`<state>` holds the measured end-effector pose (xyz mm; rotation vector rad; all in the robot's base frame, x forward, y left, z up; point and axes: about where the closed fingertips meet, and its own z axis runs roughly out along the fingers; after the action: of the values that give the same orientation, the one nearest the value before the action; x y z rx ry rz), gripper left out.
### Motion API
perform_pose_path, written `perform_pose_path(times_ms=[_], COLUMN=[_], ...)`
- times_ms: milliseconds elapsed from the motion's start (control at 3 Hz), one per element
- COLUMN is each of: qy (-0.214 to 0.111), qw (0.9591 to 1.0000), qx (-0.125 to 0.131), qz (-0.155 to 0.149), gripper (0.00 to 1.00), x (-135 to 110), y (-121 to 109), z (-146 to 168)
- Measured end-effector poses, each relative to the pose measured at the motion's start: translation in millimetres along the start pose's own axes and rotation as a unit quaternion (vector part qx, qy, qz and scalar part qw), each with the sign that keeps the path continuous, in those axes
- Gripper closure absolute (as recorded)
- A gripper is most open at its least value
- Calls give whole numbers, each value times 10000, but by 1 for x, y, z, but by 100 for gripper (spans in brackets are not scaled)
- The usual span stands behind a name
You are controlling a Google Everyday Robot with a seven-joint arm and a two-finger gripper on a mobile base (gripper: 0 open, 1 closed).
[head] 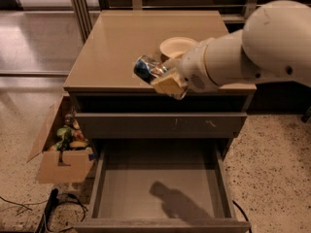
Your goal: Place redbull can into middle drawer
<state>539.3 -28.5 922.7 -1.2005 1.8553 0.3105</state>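
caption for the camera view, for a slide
Gripper holds the can tilted over the open middle drawer, bowl behind on the cabinet top.

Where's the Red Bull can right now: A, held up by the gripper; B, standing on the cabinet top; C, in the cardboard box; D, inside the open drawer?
A: the gripper, above the cabinet's front edge, holds the can sideways in its jaws, over the empty drawer.
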Motion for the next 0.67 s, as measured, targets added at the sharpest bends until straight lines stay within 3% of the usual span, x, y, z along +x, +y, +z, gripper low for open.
perform_pose_path(times_ms=[333, 667], qy=[8, 156], qw=[9998, 9990], qx=[189, 197], qz=[77, 378], gripper=[100, 100], x=[37, 83], y=[47, 62], z=[-27, -37])
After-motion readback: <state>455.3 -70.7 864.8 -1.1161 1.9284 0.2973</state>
